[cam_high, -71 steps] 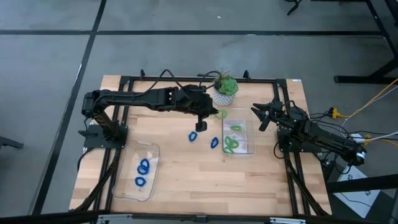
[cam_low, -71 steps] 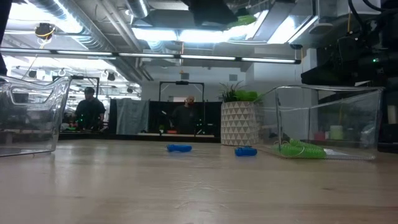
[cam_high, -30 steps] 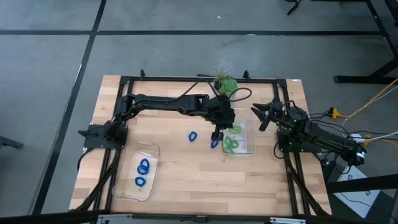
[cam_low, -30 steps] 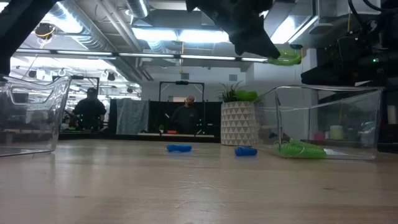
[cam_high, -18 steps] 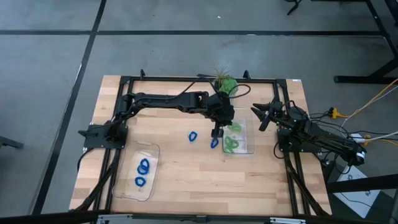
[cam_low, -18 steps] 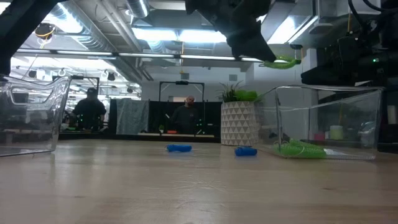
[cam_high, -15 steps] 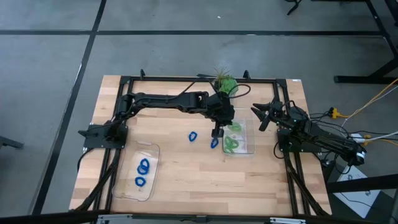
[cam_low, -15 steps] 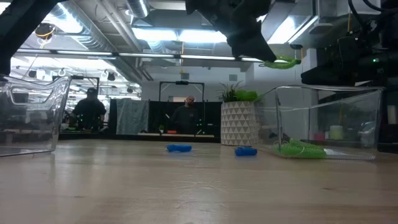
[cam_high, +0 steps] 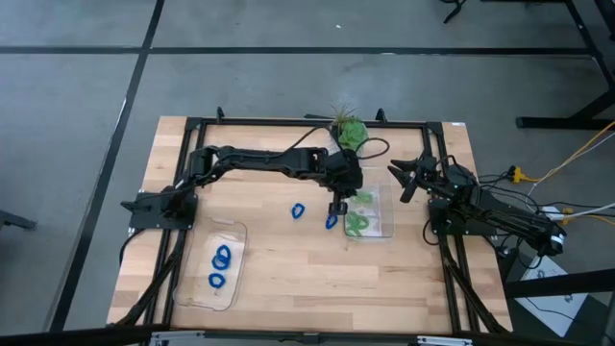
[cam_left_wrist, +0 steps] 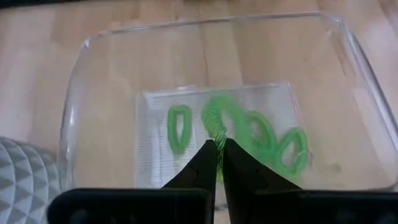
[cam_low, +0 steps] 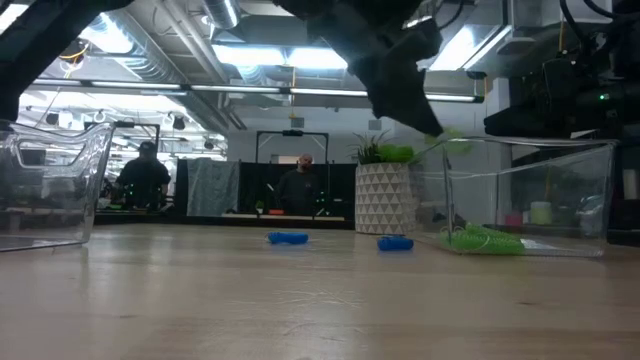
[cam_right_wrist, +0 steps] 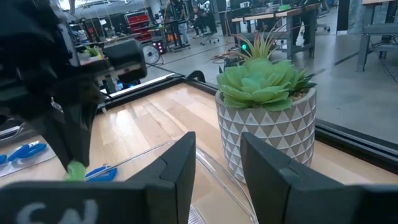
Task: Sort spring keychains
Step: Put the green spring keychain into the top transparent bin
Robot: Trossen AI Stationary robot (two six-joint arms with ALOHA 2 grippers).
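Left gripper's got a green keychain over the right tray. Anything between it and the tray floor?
Nothing visible. The left gripper is shut on a green keychain above the open-topped clear tray. Only the green keychains already lying in it are below, with bare floor beside them.

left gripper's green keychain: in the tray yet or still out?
Out. The left gripper is shut on the green keychain, holding it above the right tray, over the green ones lying inside.
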